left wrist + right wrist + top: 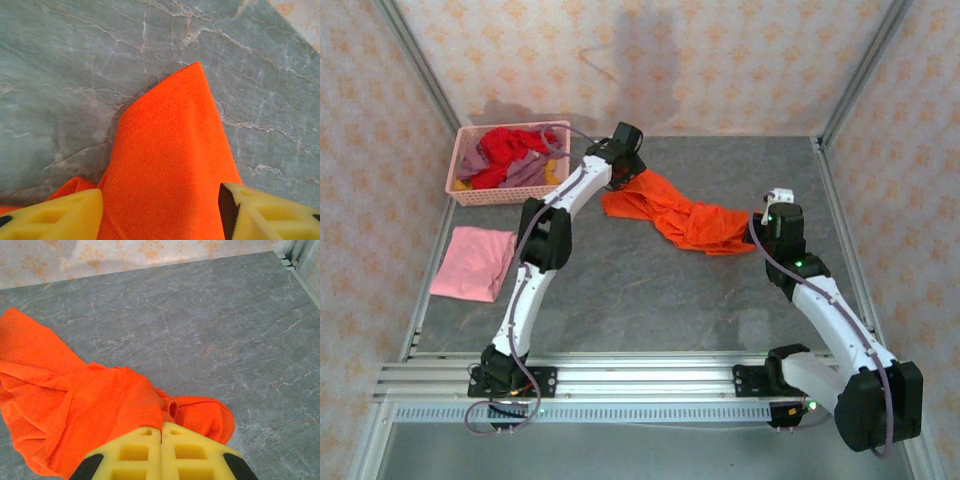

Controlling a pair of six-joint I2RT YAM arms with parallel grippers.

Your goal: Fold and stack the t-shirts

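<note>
You have two t-shirts out on the table: one orange t-shirt (680, 215), centre, and one pink t-shirt (472, 262), near left. One basket (505, 193), far left, holds heaped shirts (515, 150) in red, mauve and yellow; their number can't be told.

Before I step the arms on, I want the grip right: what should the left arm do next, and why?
Probably close the left jaws on the orange t-shirt. They stand apart with a corner of the cloth between them, while the right jaws are shut and seem to pinch its other end, so a second grip would let both arms spread it.
</note>
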